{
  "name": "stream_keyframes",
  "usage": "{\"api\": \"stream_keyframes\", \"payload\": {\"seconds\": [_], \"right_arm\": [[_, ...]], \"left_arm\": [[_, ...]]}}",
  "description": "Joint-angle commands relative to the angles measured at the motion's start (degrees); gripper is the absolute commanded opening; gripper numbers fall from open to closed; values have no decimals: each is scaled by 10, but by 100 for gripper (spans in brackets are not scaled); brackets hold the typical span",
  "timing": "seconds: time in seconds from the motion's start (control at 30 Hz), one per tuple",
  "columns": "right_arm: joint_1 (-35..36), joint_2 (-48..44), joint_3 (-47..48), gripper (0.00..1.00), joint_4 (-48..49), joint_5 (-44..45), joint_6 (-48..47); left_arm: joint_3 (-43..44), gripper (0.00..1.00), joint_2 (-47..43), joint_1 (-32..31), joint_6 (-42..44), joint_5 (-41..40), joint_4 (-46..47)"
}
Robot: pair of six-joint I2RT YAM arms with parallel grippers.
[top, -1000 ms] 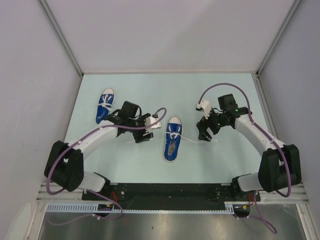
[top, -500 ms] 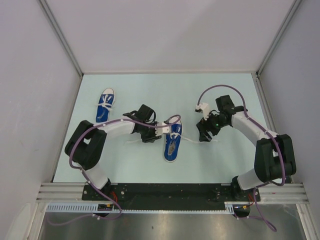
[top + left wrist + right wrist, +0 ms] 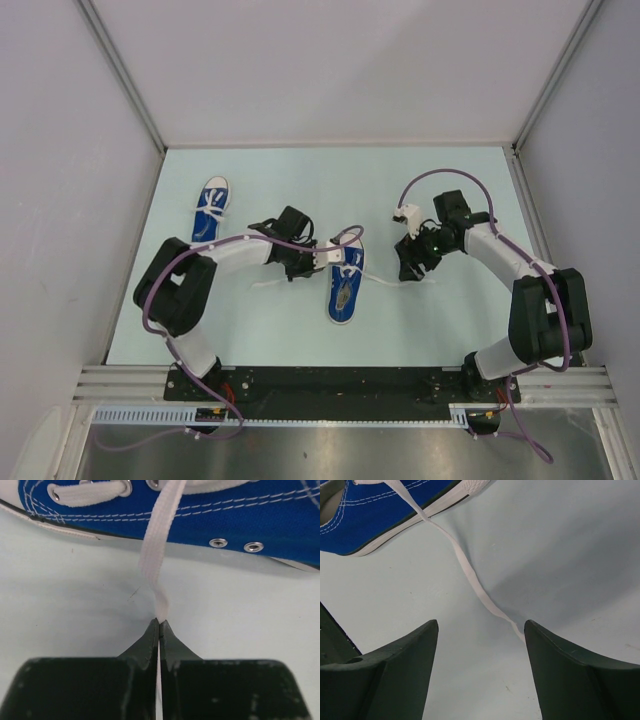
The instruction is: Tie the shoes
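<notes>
Near the middle of the counter (image 3: 260,330), closer to its near edge, lies one blue shoe (image 3: 342,290), toe toward the far edge. From above, the toe end is partly covered by the left wrist and its cable. A second shoe (image 3: 210,211) sits toward the far left corner, right beside the left arm.

Obs.: the left end effector (image 3: 158,626) is fully closed, pinching the flat white lace (image 3: 151,560) that comes off the shoe's side facing the left edge. The lace end lies on the counter past the fingers. The left wrist view crops the shoe, so only sidewall and eyelets show.

Obs.: the right end effector (image 3: 481,630) stands wide apart on the shoe's other side, gripping nothing. The other lace (image 3: 462,562) lies on the counter between its fingers (image 3: 395,665), and its tip vanishes at one finger's edge. Finger contact with the counter cannot be told.
</notes>
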Motion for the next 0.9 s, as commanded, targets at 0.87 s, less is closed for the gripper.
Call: {"api": "stream_keyframes", "payload": {"seconds": [0.87], "right_arm": [[96,53,-68,59,129,158,-20]], "left_arm": [[-34,0,-127,27,-121,139,59]]}}
